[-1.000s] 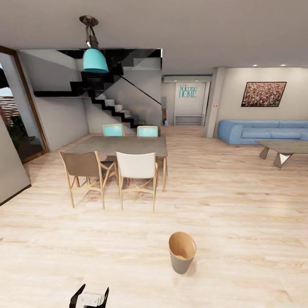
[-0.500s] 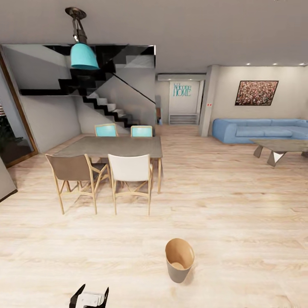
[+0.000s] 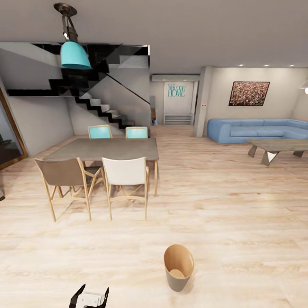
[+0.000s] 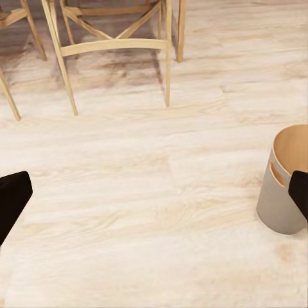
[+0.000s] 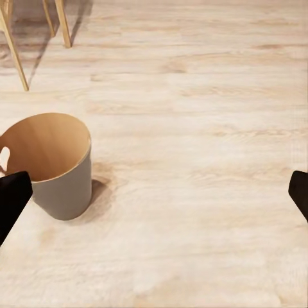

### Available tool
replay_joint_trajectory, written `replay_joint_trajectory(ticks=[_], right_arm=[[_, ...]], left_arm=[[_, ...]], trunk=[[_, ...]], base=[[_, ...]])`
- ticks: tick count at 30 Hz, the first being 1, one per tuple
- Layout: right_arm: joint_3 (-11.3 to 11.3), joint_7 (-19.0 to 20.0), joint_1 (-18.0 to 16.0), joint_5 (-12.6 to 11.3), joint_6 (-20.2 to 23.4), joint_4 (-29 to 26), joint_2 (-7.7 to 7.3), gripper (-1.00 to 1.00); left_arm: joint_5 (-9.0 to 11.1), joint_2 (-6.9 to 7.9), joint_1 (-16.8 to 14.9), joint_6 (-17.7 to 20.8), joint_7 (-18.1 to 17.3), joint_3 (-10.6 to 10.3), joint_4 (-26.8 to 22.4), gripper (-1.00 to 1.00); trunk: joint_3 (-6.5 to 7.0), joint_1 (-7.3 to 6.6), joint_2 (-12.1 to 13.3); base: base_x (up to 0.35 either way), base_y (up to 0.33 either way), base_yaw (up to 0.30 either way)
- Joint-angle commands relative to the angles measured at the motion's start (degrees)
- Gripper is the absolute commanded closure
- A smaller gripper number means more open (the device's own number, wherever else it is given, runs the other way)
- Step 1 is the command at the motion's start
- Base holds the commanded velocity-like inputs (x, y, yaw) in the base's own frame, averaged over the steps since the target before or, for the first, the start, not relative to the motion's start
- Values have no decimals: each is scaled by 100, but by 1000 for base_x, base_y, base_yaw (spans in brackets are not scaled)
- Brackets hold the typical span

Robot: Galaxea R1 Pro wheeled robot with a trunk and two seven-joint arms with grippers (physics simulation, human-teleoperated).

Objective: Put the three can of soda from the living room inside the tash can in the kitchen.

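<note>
Head view has swung rightward since earlier; the tash can (image 3: 179,267) stands upright on the wood floor (image 3: 239,222). Left hand (image 4: 154,196) and right hand (image 5: 154,192) spread wide, holding nothing.

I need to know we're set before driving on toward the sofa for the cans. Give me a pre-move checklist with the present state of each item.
1. Left gripper empty and open: ok, its fingertips sit wide apart with nothing between them.
2. Right gripper empty and open: ok, the same.
3. Trash can upright on the floor: ok, it stands with its mouth up.
4. Trash can's contents: cannot tell for the bottom; the inside that shows holds no can.
5. Path to the blue sofa: ok, bare wood floor runs to the right of the dining table.
6. Soda cans located: not ok, none spotted yet near the coffee table.
</note>
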Motion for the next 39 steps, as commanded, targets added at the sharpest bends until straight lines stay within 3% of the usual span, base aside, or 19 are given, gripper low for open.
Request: replay_joint_trajectory(ticks=[1, 16, 19, 24, 25, 26, 27, 30, 31, 33, 34, 36, 37, 39], right_arm=[[-1, -1, 0, -1, 1, 2, 2, -100], [68, 69, -23, -2, 96, 126, -13, -100], [81, 167, -168, 10, 518, 102, -38, -100], [80, 238, -774, 67, 1604, 64, -79, -100], [80, 238, -774, 67, 1604, 64, -79, -100], [82, 248, -1197, 88, 2257, 19, -90, -100], [82, 249, -1411, 97, 2646, -53, -93, -100], [83, 226, -1753, 114, 3329, -223, -97, -100], [83, 204, -2158, 201, 4068, -350, -128, -100], [83, 199, -2497, 312, 4566, -390, -199, -100], [83, 203, -2872, 436, 5030, -384, -298, -100], [83, 201, -3247, 538, 5434, -323, -397, -100], [86, 200, -3767, 634, 5903, -81, -510, -100], [93, 195, -4108, 673, 6150, 180, -564, -100]], left_arm=[[0, 0, 0, 0, 0, -1, 7, -100], [25, 8, 0, 1, -6, -1, 221, -100], [30, 8, 0, 1, -7, 3, 225, -100], [25, 9, 0, 1, -7, 1, 230, -100], [25, 9, 0, 1, -7, 1, 230, -100], [25, 9, -3, 1, -7, 3, 236, -100], [25, 9, -2, 1, -7, 4, 236, -100], [25, 9, -1, 1, -7, 4, 236, -100], [29, 9, 0, 1, -7, 5, 236, -100], [31, 7, 0, 1, -7, 5, 236, -100], [32, 5, 0, 1, -7, 3, 236, -100], [33, 3, 0, 1, -7, 2, 236, -100], [33, 1, 0, 1, -7, -1, 236, -100], [33, 1, 0, 1, -7, 0, 236, -100]], trunk=[[0, 0, 0], [1, 0, 0], [1, 0, 0], [1, 0, 0], [1, 0, 0], [1, 0, 0], [1, 0, 0], [1, 0, 0], [1, 0, 0], [1, 0, 0], [1, 0, 0], [1, 0, 0], [1, 0, 0], [1, 0, 0]], base=[[274, 121, -8], [285, 127, -2], [213, 79, 0], [109, 26, 0], [46, 10, 0], [24, 5, 0], [15, 3, 0], [10, 2, 0], [4, 1, 0], [3, 1, 0], [2, 0, 0], [1, 0, 0], [0, 0, 0], [0, 0, 0]])
